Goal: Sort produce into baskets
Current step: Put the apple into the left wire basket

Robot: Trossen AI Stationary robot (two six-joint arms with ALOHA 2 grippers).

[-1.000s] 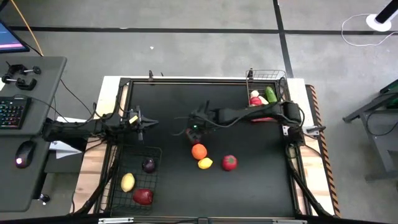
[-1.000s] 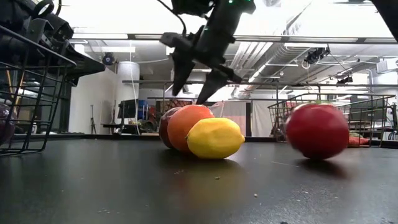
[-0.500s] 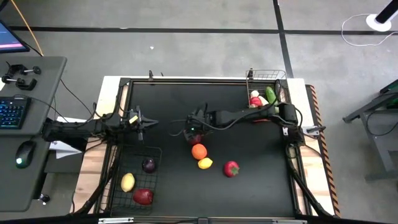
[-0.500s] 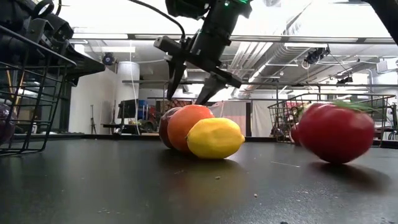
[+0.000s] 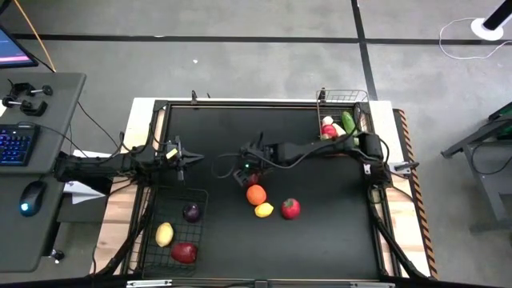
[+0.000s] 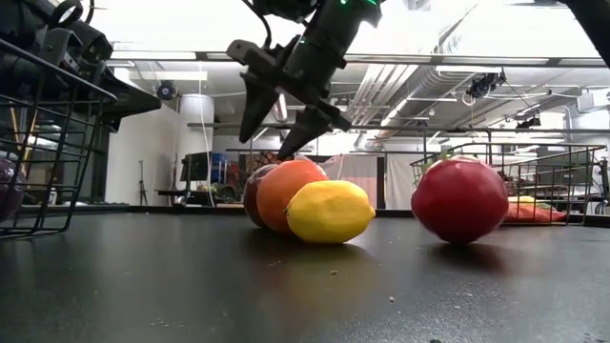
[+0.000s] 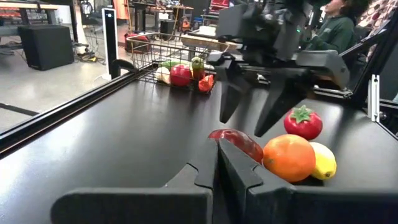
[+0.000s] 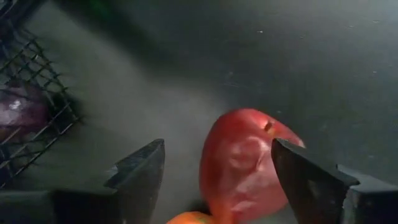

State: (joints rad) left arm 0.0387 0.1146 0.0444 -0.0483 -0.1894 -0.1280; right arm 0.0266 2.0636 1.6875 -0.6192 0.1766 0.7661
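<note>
My right gripper [image 5: 245, 170] hangs open at the table's middle, fingers pointing down. They stand on either side of a red apple [image 8: 249, 165] and above it, touching nothing. The apple rests on the table against an orange [image 5: 256, 194], and a lemon [image 5: 264, 210] lies beside the orange. A red tomato [image 5: 290, 208] lies right of the lemon. My left gripper [image 5: 182, 158] is shut and empty at the table's left. The black basket [image 5: 152, 210] at the near left holds purple, yellow and red fruits. The metallic basket [image 5: 358, 98] at the far right holds red, green and pale pieces.
A desk with a keyboard [image 5: 14, 144] and a mouse [image 5: 30, 198] stands left of the table. A raised frame [image 5: 240, 102] runs round the table. Bare black tabletop lies at the near right and the far middle.
The red tomato has rolled toward the table's near right and then back, and it now lies close to the lemon. My right gripper has moved a little toward the table's left, above the red apple, staying open.
</note>
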